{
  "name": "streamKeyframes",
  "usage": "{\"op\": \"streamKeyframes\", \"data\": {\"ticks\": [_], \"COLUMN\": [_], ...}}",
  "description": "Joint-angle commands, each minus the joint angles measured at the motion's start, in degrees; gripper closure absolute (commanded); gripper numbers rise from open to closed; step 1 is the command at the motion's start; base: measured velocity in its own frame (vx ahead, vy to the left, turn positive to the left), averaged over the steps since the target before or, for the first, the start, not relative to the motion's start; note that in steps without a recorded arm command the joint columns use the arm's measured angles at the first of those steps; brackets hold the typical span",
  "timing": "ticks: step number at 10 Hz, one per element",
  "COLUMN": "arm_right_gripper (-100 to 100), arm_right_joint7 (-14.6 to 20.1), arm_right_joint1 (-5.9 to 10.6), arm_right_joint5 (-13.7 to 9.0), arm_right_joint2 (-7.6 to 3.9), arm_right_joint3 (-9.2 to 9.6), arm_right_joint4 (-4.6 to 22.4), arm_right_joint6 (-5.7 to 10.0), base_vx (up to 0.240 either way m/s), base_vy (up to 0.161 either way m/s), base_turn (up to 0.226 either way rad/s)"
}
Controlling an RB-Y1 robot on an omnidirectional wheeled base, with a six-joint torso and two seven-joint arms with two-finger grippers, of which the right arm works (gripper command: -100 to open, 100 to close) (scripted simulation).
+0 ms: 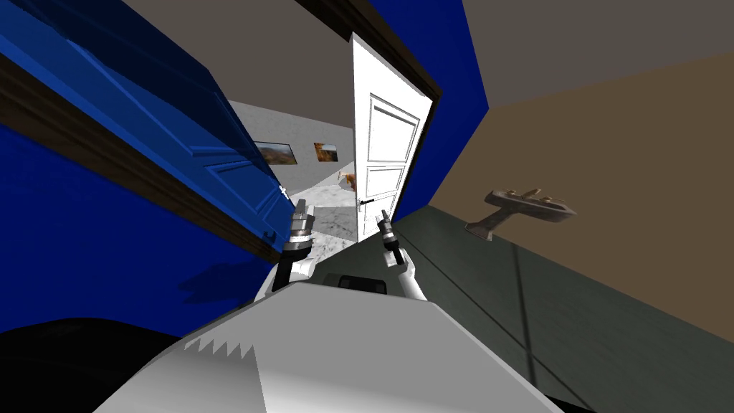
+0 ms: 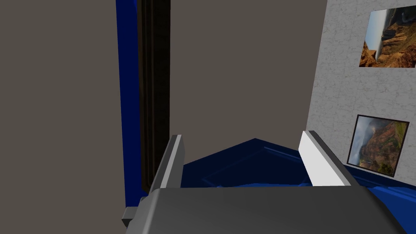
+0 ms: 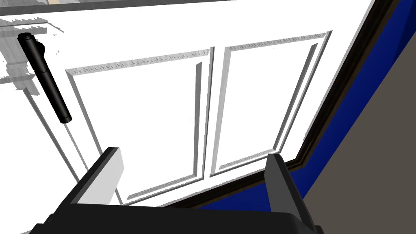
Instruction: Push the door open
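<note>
A white panelled door stands partly open on the right of a dark-framed doorway. Its black lever handle is near its free edge. My right gripper is open just in front of the door's lower panels. The handle lies off to one side of the gripper, and nothing is between the fingers. A blue panelled door hangs on the left of the opening. My left gripper is open beside it, and the blue panel shows between its fingers.
Beyond the doorway are a pale marbled floor and a grey wall with framed landscape pictures. A pedestal table stands by the brown wall on my right, on a dark floor. Blue walls flank the doorway.
</note>
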State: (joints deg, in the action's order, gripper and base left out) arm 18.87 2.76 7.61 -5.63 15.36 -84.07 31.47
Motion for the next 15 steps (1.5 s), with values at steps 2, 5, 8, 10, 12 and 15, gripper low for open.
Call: {"op": "streamKeyframes", "data": {"ticks": [2, 5, 8, 10, 12, 15], "arm_right_gripper": [-100, -100, -100, -100, -100, -100], "arm_right_joint7": [0.16, 0.83, 1.82, 2.13, 2.75, 3.61], "arm_right_joint1": [1.76, 4.19, 7.72, 8.86, 11.07, 14.17], "arm_right_joint5": [0.21, 0.40, 0.68, 0.77, 0.95, 1.19], "arm_right_joint2": [0.38, 0.34, 0.31, 0.31, 0.33, 0.39], "arm_right_joint3": [0.74, 1.91, 3.62, 4.17, 5.24, 6.74], "arm_right_joint4": [3.05, 7.11, 12.46, 14.93, 18.30, 23.75], "arm_right_joint6": [-0.28, -0.68, -1.27, -1.46, -1.83, -2.34], "base_vx": [0.055, 0.066, 0.076, 0.063, 0.088, 0.098], "base_vy": [-0.022, -0.019, -0.028, -0.025, -0.031, -0.041], "base_turn": [0.002, 0.002, 0.002, 0.002, 0.003, 0.003]}}
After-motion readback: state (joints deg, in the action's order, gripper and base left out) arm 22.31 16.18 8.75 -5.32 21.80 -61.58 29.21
